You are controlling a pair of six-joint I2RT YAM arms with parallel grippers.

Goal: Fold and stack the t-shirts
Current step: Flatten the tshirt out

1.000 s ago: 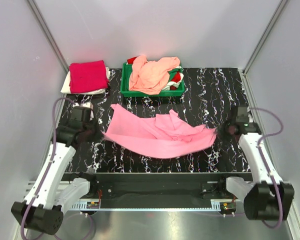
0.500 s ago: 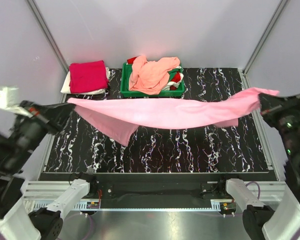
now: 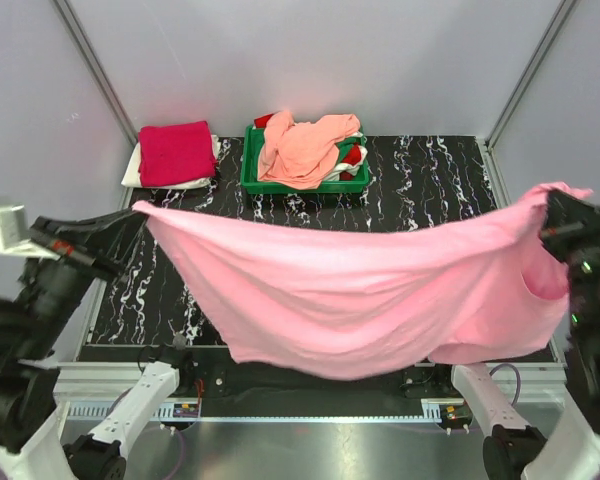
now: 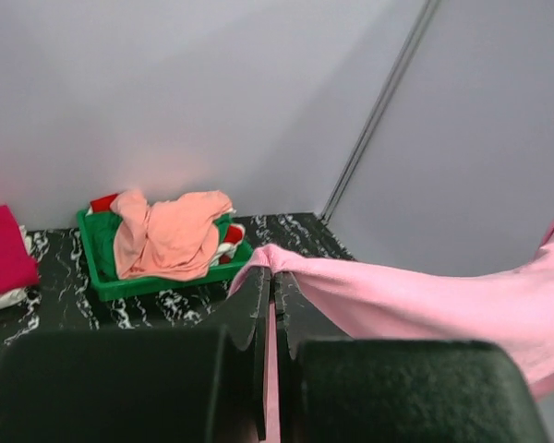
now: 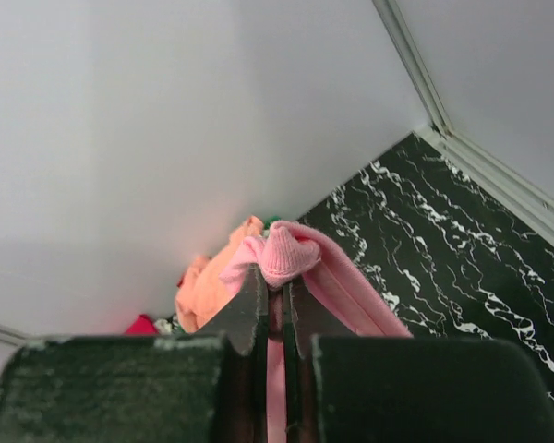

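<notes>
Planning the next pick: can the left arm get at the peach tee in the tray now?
Probably not. The left claw is shut on the pink tee, stretched in the air across to the right claw. The peach tee lies uncovered in the tray.

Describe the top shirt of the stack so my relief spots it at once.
Go to the far left corner of the black marbled table, left of the green tray. The crimson t-shirt lies there on a white shirt. It is the flat, squarely folded red layer; the peach shirt in the tray is crumpled, and the pink shirt hangs spread in the air.
</notes>
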